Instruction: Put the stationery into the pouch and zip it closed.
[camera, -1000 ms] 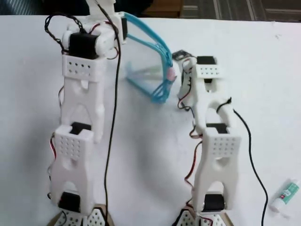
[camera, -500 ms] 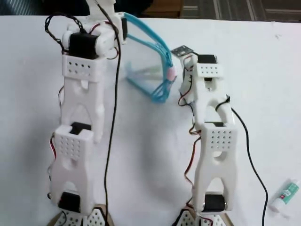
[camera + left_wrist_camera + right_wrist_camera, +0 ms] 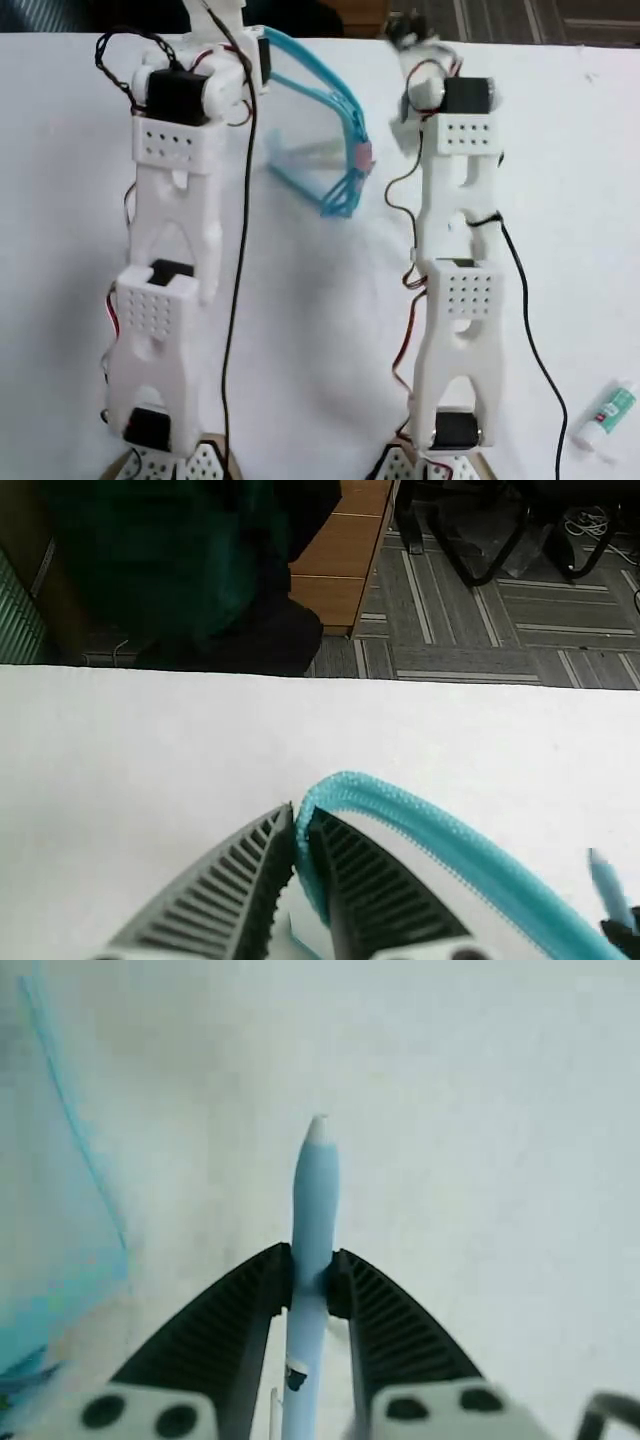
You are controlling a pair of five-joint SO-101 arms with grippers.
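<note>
A clear pouch point(image 3: 315, 150) with a teal zipper rim point(image 3: 330, 100) stands open at the far middle of the table, a pink tab point(image 3: 361, 156) on its rim. My left gripper point(image 3: 297, 832) is shut on the teal zipper edge point(image 3: 420, 840), holding the pouch's far corner up; in the high view it sits at the pouch's left end point(image 3: 258, 52). My right gripper point(image 3: 311, 1272) is shut on a light blue pen point(image 3: 313, 1200), whose tip points out past the fingers. That gripper point(image 3: 405, 30) is raised to the right of the pouch, apart from it.
A small glue stick point(image 3: 608, 415) with a green label lies near the front right table edge. Black cables point(image 3: 530, 330) trail along both arms. The white table point(image 3: 560, 180) ends at the far side, with floor beyond point(image 3: 480, 600).
The right arm has lifted and swung from beside the pouch's opening toward the far side of the table, carrying the pen. The left arm and pouch have stayed put.
</note>
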